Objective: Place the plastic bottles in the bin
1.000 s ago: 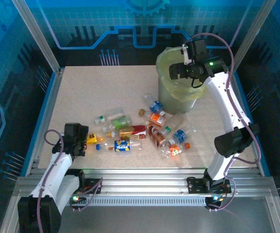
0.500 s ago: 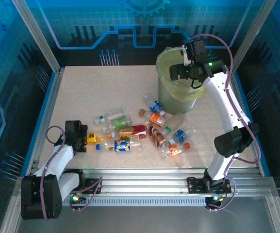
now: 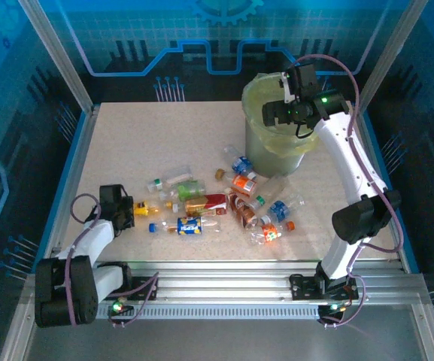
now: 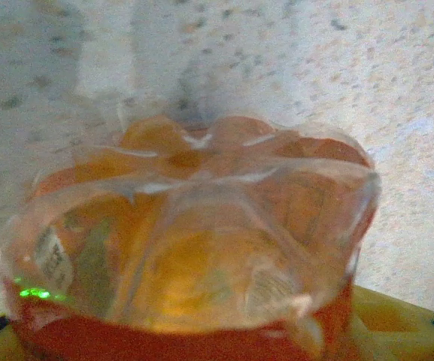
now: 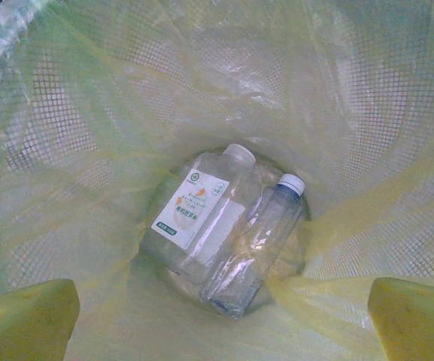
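Right claw (image 3: 270, 114) — wide, above bin (image 3: 265, 155) rim

The top external camera sits high on the near side, looking down and forward across the whole table (image 3: 126, 135), with the bin (image 3: 275, 143) far right. The right wrist camera hangs just above that bin, looking straight down its lined wall at two bottles (image 5: 201, 218) on the bottom; both views share the bin's mouth. The left wrist camera is well apart from the bin, near-left of it. It skims the tabletop so close to an orange bottle (image 4: 194, 241) that everything blurs.
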`<act>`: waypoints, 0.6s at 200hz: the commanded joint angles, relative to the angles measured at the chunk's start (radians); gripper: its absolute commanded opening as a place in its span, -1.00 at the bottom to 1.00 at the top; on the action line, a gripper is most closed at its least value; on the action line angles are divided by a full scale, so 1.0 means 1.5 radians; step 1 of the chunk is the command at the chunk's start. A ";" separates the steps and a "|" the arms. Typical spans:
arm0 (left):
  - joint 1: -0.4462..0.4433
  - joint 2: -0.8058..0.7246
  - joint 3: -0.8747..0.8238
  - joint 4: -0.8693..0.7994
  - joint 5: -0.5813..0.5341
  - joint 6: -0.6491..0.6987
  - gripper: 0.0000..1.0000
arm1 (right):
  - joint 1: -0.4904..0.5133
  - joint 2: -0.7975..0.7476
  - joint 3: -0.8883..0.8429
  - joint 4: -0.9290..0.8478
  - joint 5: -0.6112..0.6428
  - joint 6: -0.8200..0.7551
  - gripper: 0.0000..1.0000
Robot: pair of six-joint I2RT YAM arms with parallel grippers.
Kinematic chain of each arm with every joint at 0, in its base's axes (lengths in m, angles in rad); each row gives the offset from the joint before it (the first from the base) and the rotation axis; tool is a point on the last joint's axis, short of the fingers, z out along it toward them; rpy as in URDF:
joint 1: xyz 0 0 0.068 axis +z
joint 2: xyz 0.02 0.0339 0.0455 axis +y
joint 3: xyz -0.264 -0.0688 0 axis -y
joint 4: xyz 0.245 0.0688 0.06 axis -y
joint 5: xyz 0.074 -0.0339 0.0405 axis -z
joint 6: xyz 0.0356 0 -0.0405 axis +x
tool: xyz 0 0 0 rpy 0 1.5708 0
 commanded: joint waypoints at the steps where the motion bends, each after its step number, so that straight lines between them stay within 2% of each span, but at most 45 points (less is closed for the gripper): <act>1: 0.017 0.004 0.008 0.074 0.013 -0.002 -0.02 | 0.009 -0.005 -0.008 0.005 0.010 0.007 0.99; 39: 0.026 -0.024 0.050 0.016 0.016 0.040 -0.15 | 0.011 -0.015 -0.010 0.004 0.013 0.009 0.99; 83: 0.026 -0.078 0.118 -0.084 0.013 0.139 -0.20 | 0.015 -0.032 -0.018 0.008 0.007 0.011 0.99; 120: 0.026 -0.125 0.163 -0.098 0.034 0.224 -0.28 | 0.019 -0.051 -0.023 0.008 0.003 0.010 0.99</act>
